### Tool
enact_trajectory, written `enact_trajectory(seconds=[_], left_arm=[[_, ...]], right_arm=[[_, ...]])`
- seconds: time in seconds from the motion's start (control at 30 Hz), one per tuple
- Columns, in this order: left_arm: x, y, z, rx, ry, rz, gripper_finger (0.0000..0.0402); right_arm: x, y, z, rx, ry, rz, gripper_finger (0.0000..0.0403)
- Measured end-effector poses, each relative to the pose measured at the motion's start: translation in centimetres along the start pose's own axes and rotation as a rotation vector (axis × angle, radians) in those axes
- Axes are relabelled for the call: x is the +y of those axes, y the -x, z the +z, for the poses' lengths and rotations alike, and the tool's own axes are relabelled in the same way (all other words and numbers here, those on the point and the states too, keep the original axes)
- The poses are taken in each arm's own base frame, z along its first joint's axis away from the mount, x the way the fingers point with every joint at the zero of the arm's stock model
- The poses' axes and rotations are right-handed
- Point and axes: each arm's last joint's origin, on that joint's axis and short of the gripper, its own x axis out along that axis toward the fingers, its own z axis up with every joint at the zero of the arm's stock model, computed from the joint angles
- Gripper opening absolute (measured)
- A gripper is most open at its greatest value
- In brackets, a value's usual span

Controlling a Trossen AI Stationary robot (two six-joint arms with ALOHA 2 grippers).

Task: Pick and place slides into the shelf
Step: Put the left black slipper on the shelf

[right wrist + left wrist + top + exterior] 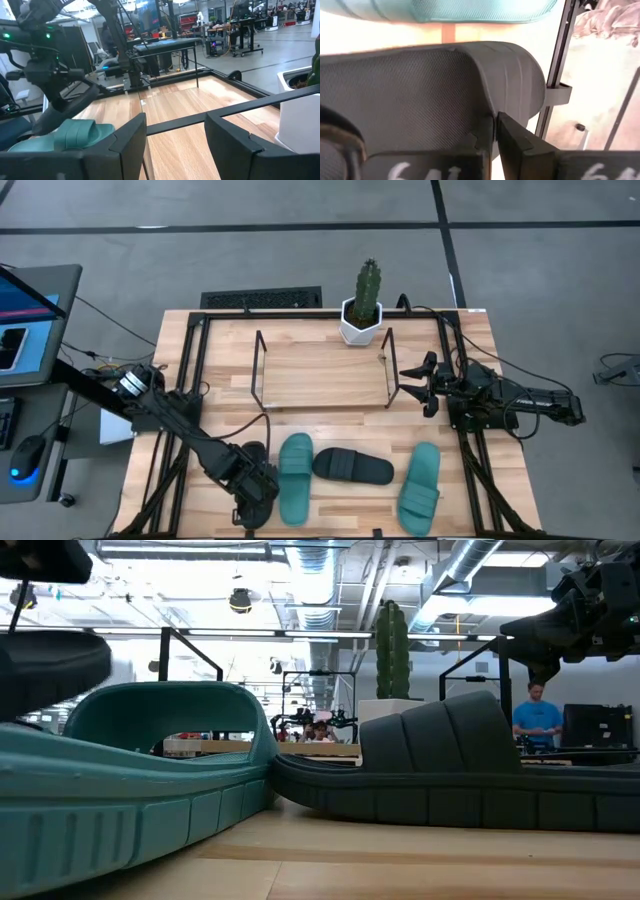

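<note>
My left gripper point(255, 492) is low at the table's near left, shut on a black slide point(410, 95) that it largely covers from above. In the low view a dark sole point(45, 665) shows above the table. A teal slide point(295, 478), another black slide point(352, 467) and another teal slide point(420, 485) lie flat along the near edge. The shelf point(320, 408) stands mid-table with nothing on it. My right gripper point(418, 385) is open beside the shelf's right end and touches nothing. My left gripper pinches the black slide between its two fingers at the strap's edge point(492, 122), where the ribbed strap point(517, 85) meets the textured footbed. The fingers come from above. In the low view the slide seems raised off the wood; its underside is shown.
A white pot with a cactus point(362, 320) stands at the far edge behind the shelf. Thick black rig bars point(190, 380) run along the table's left and right sides. A keyboard point(262, 300) lies beyond the far edge. A person in blue point(537, 720) stands in the room behind.
</note>
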Motion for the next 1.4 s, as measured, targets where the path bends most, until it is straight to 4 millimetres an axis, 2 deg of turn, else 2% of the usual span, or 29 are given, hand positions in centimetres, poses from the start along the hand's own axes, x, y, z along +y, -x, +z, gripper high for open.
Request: enact_trajectory(seconds=[0.3, 0.6, 1.0, 1.2, 1.4], left_arm=[[-0.7, 2.3, 0.6, -0.051, 0.000, 0.027, 0.0000], [0.0, 4.5, 2.5, -0.124, -0.027, 0.030, 0.0000], [5.1, 5.9, 6.3, -0.162, -0.052, 0.062, 0.0000], [7.4, 6.7, 7.6, -0.162, -0.075, 0.057, 0.0000], [9.2, 9.4, 8.5, -0.178, -0.109, 0.104, 0.0000]], right_arm=[[0.0, 0.0, 0.0, 0.000, 0.000, 0.000, 0.0192], [0.0, 0.0, 0.0, 0.000, 0.000, 0.000, 0.0193], [0.0, 0.0, 0.0, 0.001, 0.000, 0.000, 0.0193], [0.0, 0.0, 0.0, 0.000, 0.000, 0.000, 0.0193], [0.0, 0.0, 0.0, 0.000, 0.000, 0.000, 0.0192]])
